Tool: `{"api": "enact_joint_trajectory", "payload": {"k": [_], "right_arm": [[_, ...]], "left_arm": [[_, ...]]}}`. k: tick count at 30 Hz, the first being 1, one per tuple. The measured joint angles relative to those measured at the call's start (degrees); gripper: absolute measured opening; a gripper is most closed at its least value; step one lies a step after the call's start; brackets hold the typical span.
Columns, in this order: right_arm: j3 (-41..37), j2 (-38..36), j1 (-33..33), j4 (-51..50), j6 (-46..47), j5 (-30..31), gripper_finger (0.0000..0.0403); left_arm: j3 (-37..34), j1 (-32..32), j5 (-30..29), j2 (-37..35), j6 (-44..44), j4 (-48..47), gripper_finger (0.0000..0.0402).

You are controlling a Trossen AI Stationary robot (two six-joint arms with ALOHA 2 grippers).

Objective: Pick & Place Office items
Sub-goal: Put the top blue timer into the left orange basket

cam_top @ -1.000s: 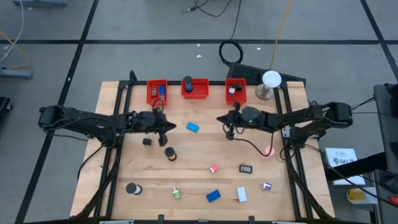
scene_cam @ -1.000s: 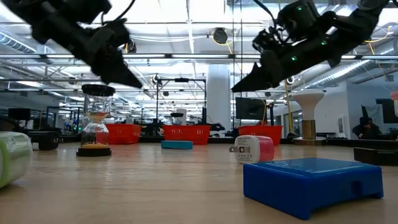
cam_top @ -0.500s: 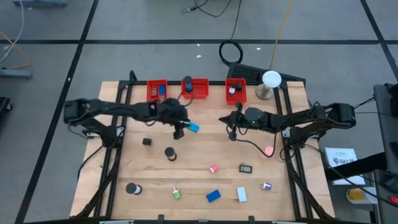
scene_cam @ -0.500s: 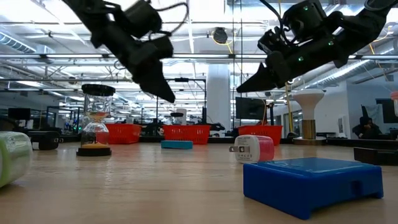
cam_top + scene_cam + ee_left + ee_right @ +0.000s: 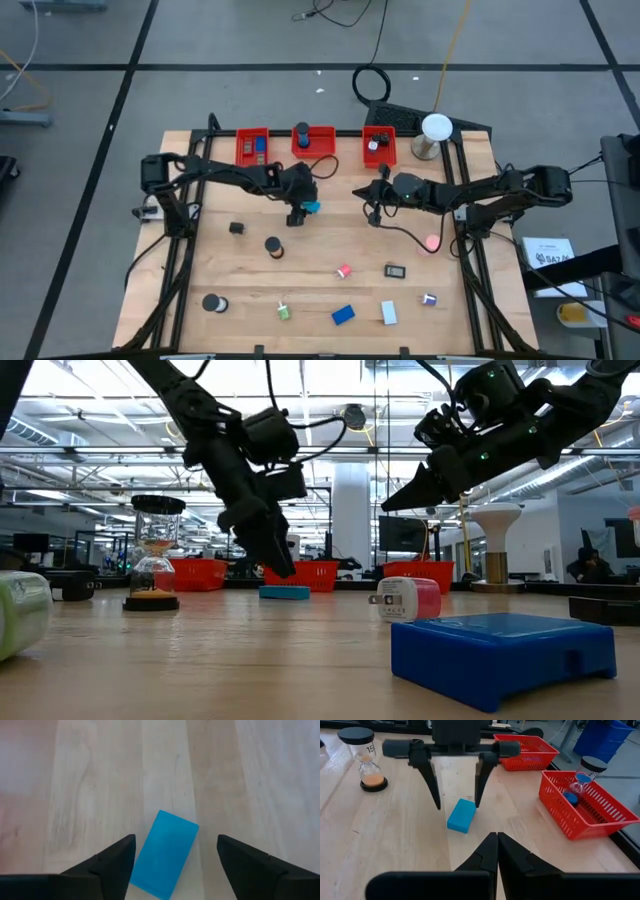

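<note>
Three red bins along the upper middle of the high view already hold a few items, but most office items, about ten, are scattered over the counter, so the sorting looks far from finished. The left hand hangs just above the light blue block near the frame's centre, its fingers spread wide to either side, holding nothing. The right hand, right of centre, has its fingers pressed together, empty.

"15" on hourglass's clear glass below black cap, apparently, no other legible text
</note>
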Motion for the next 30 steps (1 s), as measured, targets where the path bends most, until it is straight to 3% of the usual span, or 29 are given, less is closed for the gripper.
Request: {"api": "enact_joint_trajectory", "payload": {"k": [9,19,23,30], "right_arm": [[0.02,0.00,0.00,0.00,-0.10,-0.01,0.0001],[0.04,0.00,0.02,0.00,-1.03,-0.02,0.0001],[0.06,0.00,0.02,0.00,-1.15,-0.02,0.0001],[0.07,0.00,0.02,0.01,-1.15,-0.02,0.0001]], "left_arm": [[0.18,0.00,0.44,4.34,3.32,0.31,0.0267],[0.18,-0.07,0.33,3.96,-1.99,-2.18,0.0156],[-0.06,0.56,-1.57,1.08,-6.79,-5.23,0.0156],[0.01,2.93,-5.80,-10.94,-16.42,-14.32,0.0157]]}}
